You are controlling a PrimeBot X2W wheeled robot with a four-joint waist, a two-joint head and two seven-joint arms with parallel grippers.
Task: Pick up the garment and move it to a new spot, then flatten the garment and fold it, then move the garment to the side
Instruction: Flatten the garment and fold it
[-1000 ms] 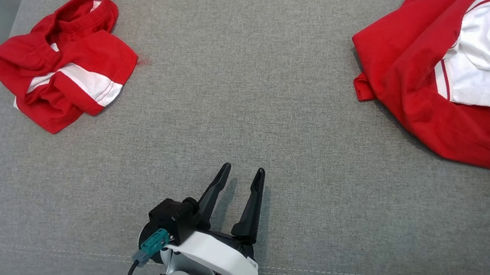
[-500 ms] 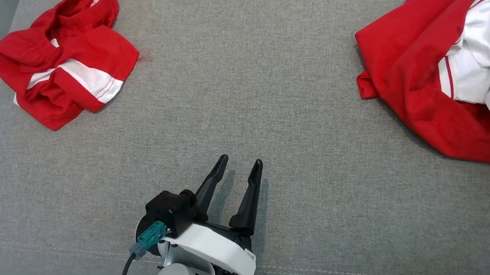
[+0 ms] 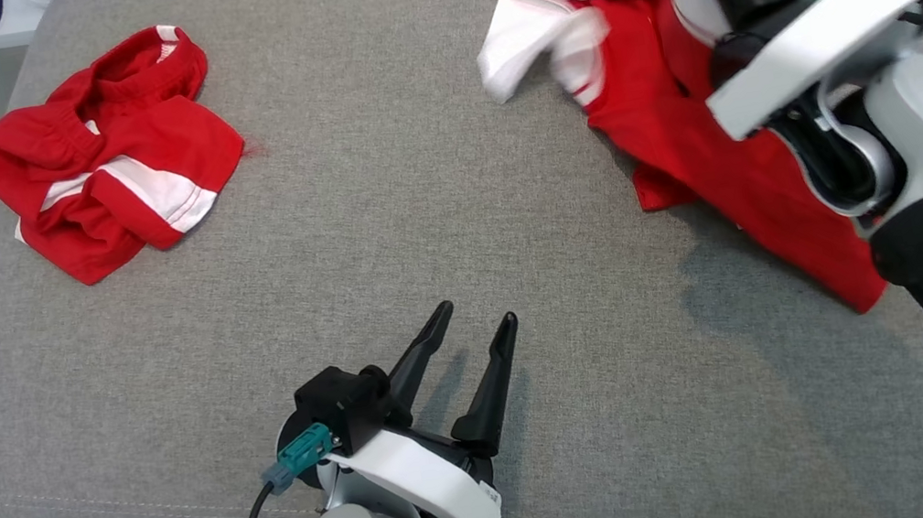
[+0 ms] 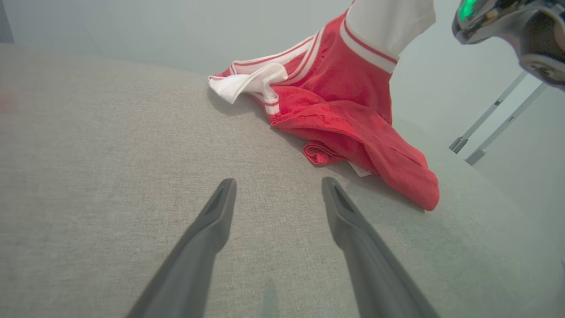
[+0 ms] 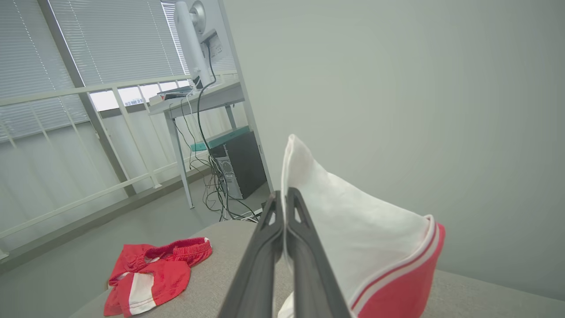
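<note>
Right fingers [image 5: 309, 265] pressed together, pinching white panel of crumpled red-and-white cloth garment [image 3: 682, 131]; rest hangs below them onto grey fabric cushion [image 3: 417, 210]. Left fingers [image 3: 490, 379] spread, empty; garment ahead, apart.

Soft, even light is filling the scene; daylight is glowing through the blinds [image 5: 53, 57] at ten o'clock in the right wrist view. The garment [image 3: 661, 116] is smearing with blur at one o'clock in the head view, casting a faint shadow on the cushion [image 3: 507, 196]. Wrist-view edges are bending.
</note>
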